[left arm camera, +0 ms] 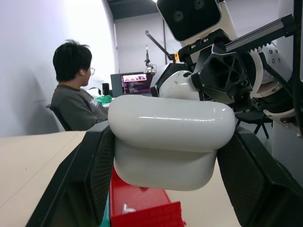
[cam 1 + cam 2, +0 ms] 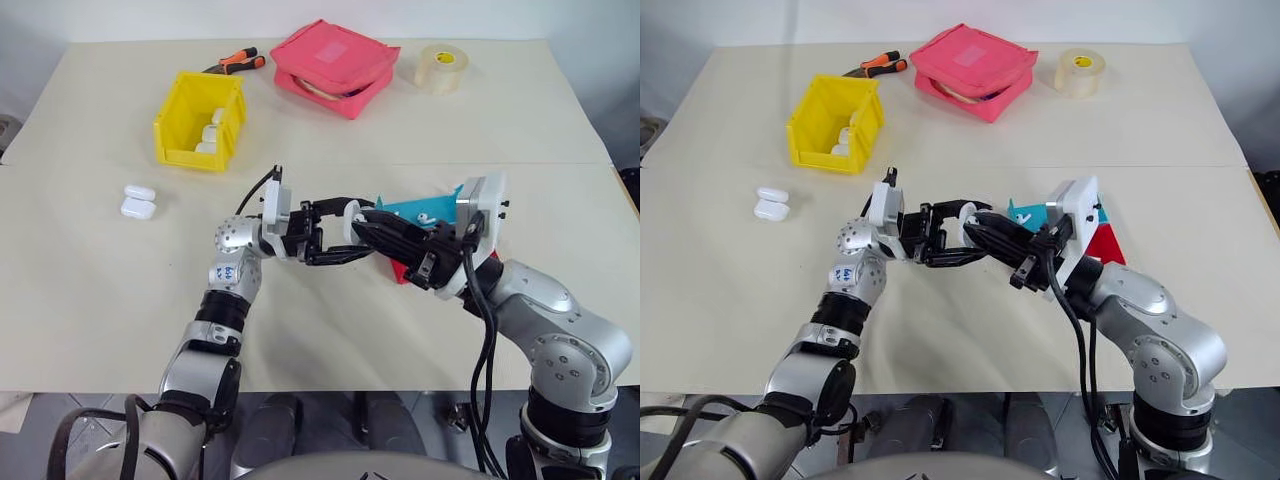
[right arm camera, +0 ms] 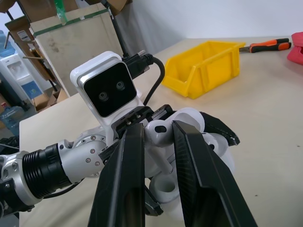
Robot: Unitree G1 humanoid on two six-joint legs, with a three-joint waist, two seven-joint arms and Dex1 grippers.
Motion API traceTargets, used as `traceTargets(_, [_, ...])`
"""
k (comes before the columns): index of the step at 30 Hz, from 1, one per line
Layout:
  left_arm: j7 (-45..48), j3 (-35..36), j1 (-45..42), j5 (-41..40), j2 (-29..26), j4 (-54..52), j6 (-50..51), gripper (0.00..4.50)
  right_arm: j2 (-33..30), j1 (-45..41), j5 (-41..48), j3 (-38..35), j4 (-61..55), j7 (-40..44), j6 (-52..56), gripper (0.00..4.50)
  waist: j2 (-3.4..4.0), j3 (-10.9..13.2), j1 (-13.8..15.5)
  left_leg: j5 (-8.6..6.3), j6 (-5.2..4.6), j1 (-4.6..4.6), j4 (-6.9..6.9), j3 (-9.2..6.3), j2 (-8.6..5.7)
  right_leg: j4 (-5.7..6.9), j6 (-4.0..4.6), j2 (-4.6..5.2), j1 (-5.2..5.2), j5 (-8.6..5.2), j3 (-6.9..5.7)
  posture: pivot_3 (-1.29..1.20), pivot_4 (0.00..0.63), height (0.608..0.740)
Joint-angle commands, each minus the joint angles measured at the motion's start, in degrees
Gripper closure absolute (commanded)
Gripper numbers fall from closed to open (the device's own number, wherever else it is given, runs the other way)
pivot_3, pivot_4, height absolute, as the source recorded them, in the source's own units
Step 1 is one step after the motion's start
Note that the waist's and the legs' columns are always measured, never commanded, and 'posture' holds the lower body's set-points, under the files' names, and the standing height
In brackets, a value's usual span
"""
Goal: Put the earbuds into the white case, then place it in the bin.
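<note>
My left gripper (image 2: 343, 240) is shut on the white case (image 1: 170, 137), holding it above the table's middle with the lid open. My right gripper (image 3: 158, 127) meets it from the right, shut on one small white earbud (image 3: 158, 134) right over the case's open top. Whether the earbud touches the case I cannot tell. Another earbud (image 2: 425, 217) lies in the teal tray (image 2: 405, 210) behind my right wrist. The yellow bin (image 2: 178, 128) stands at the back left with white cases (image 2: 212, 130) inside it.
One more white case lies open on the table left of my arms. A red tray (image 2: 1102, 245) sits beside the teal one. At the back are a pink pouch (image 2: 335, 65), a tape roll (image 2: 441, 67) and orange-handled pliers (image 2: 240, 60). A person sits off the table (image 1: 75, 101).
</note>
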State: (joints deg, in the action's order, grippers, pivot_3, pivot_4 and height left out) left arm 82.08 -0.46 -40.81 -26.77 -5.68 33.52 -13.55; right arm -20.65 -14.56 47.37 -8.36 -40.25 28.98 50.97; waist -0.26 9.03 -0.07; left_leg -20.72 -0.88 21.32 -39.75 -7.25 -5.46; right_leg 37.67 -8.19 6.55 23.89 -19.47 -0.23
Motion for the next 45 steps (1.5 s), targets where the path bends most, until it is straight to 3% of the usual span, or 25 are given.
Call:
traceTargets(1, [-0.03, 0.33, 0.24, -1.04, -0.16, -3.69, 0.47, 1.66, -0.88, 0.95, 0.00, 0.88, -0.75, -0.10, -2.67, 4.02, 0.00, 0.00, -0.01, 0.00, 0.00, 0.00, 0.00, 0.00, -0.01, 0.00, 0.00, 0.00, 0.00, 0.00, 0.00, 0.00, 0.150, 0.740])
traceTargets(17, [-1.82, 0.42, 2.15, -1.62, -0.51, -7.79, 3.09, 1.66, -4.95, 9.44, -3.31, 4.73, -1.29, 0.05, -10.21, 4.02, 0.00, 0.00, 0.01, 0.00, -0.01, -0.02, 0.02, -0.01, 0.01, -0.04, 0.00, -0.02, -0.03, 0.00, 0.01, 0.00, 0.150, 0.740])
traceTargets(45, [-2.24, 0.47, 2.12, -1.97, -0.92, -8.41, 3.54, 1.66, -11.29, 6.51, -8.72, 8.97, 3.88, -0.59, -12.50, 4.02, 0.00, 0.00, 0.06, -0.01, -0.01, -0.04, 0.01, 0.00, 0.02, -0.14, 0.00, -0.03, -0.10, 0.00, -0.01, 0.00, 0.150, 0.740])
